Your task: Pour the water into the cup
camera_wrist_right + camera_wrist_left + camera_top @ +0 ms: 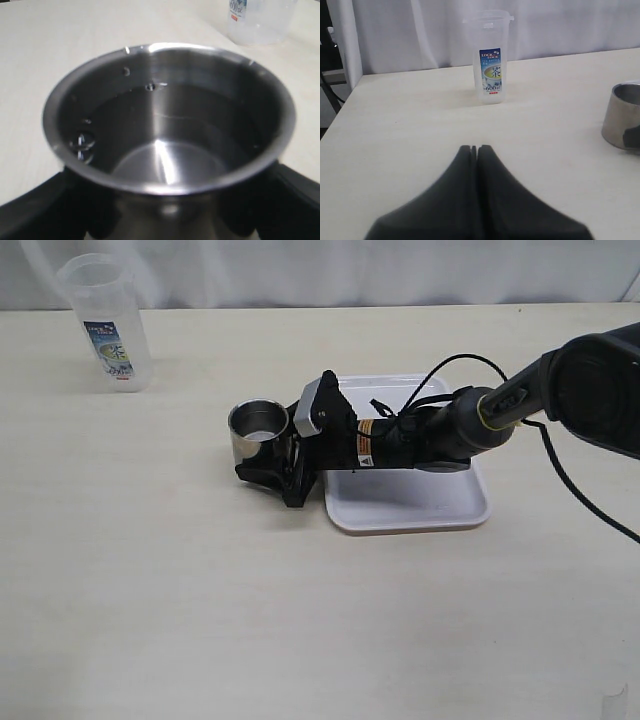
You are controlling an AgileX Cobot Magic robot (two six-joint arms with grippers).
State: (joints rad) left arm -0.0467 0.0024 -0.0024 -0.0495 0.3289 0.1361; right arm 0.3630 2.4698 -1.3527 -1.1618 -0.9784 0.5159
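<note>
The cup [258,428] stands on the worktop [150,570], just off the tray [405,502] at its 9 o'clock side. The right gripper [270,450] has its jaws closed on the cup's lower wall, one on each side. Water [175,135] already lies in the cup, with droplets on the inner wall, so the pour looks done. The container [105,325] stands well apart, at 10 o'clock from the cup. The left gripper [476,150] hangs clear with its jaws pressed together, holding nothing. The steel cup is rigid but smooth, and probably slippery and weighted by its fill. A low grip on the wall, kept level, suits it best.
</note>
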